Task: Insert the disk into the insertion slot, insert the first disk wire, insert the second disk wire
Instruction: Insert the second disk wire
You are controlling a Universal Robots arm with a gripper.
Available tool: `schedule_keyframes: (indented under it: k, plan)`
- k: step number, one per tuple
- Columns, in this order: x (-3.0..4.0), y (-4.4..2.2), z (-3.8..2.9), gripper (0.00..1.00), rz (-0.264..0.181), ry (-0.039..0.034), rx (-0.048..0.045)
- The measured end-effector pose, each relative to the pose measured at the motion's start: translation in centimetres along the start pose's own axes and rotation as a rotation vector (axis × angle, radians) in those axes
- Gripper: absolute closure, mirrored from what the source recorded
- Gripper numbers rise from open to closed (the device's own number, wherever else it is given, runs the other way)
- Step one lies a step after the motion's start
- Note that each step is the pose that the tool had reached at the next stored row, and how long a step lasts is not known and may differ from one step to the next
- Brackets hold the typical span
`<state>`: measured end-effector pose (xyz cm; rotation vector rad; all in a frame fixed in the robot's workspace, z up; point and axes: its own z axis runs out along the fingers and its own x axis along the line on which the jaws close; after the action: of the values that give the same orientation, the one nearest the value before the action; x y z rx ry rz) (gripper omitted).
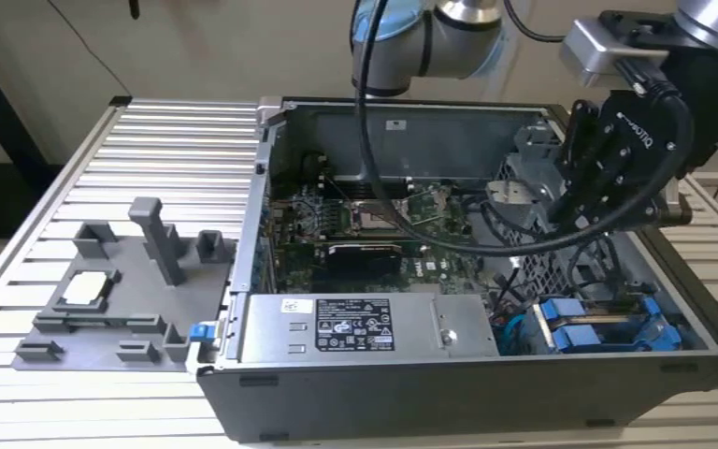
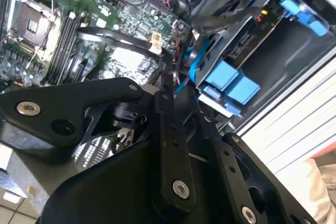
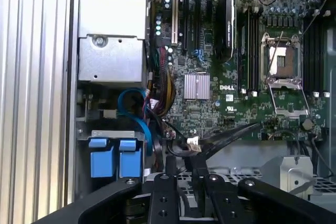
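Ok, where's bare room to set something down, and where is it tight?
Bare slatted table lies beyond the grey fixture tray, on the exterior view's left of the computer case. Inside the case it is crowded: cables bunch between the power-supply box and the blue carriers, near the gripper.

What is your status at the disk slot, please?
Gripper hovering by white-tipped black wire. Disk seated in insertion slot. Blue cable looped beside slot.
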<state>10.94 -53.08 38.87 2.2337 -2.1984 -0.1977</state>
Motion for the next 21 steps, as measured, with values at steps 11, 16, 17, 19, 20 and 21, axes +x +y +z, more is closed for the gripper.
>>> schedule_keyframes:
  k: [11, 16, 17, 19, 20, 21]
  plan:
    - [-2.21, 0.78, 0.54, 0.73, 0.004, 0.1211, 0.0699]
    - [-2.86, 1.52, 0.85, 0.73, 0.003, 0.1261, 0.1339]
    - [-2.91, 1.7, 0.91, 0.73, 0.002, 0.1263, 0.1474]
    - [-2.93, 1.98, 1.0, 0.73, 0.001, 0.1292, 0.177]
    - [-2.93, 2.09, 1.03, 0.73, 0.0, 0.1322, 0.1892]
    - [-2.93, 2.24, 1.09, 0.73, -0.001, 0.1333, 0.2005]
